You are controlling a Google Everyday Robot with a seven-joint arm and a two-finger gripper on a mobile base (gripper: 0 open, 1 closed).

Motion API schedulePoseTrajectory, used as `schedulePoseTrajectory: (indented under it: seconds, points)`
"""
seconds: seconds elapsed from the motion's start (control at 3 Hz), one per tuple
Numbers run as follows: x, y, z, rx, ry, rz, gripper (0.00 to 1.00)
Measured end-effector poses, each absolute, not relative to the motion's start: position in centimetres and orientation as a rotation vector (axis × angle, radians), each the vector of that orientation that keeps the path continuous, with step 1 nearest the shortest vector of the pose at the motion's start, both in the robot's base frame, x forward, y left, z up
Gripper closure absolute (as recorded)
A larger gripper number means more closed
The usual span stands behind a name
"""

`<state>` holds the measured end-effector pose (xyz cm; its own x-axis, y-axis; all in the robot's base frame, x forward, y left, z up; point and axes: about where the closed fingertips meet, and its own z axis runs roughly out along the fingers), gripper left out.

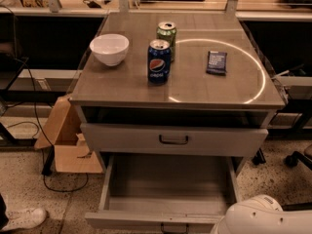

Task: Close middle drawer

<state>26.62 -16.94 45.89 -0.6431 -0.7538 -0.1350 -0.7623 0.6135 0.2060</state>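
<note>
we log: middle drawer pulled well out at the cabinet's foot (loop handle at its front edge) | taller drawer pushed in just above it | white robot arm beside its right front corner | gripper out of view, state we cannot tell

The middle drawer stands pulled far out under the table; the robot arm shows bottom right, gripper out of sight.
</note>
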Motion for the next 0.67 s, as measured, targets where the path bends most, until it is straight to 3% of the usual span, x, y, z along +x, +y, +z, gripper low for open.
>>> schedulePoseTrajectory:
  seconds: [0.67]
  points:
    - [30.5,-15.4,41.8,-1.284,2.747,0.417,1.0]
